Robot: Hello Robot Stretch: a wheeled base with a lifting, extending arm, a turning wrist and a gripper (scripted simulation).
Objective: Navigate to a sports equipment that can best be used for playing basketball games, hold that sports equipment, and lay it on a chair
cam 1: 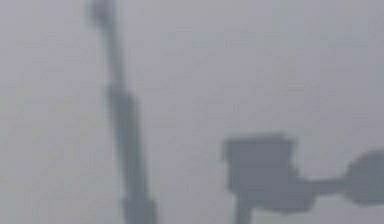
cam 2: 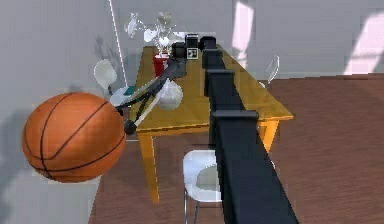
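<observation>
The finding and the pick-up looked done: in the arm side view the basketball [cam 2: 75,135] hung at the far end of the gripper [cam 2: 128,124], clear of floor and table, so the gripper was grasping the ball. What remained, by my judgement, was laying it down. A wooden table [cam 2: 250,100] stood under the outstretched arm [cam 2: 235,140], with a white chair [cam 2: 203,178] at its near side (the closest seat, partly under the tabletop) and another white chair [cam 2: 104,74] at the table's end beyond the ball. The forward view faced a grey wall [cam 1: 250,60], so the base probably needed repositioning before the ball could reach a seat.
</observation>
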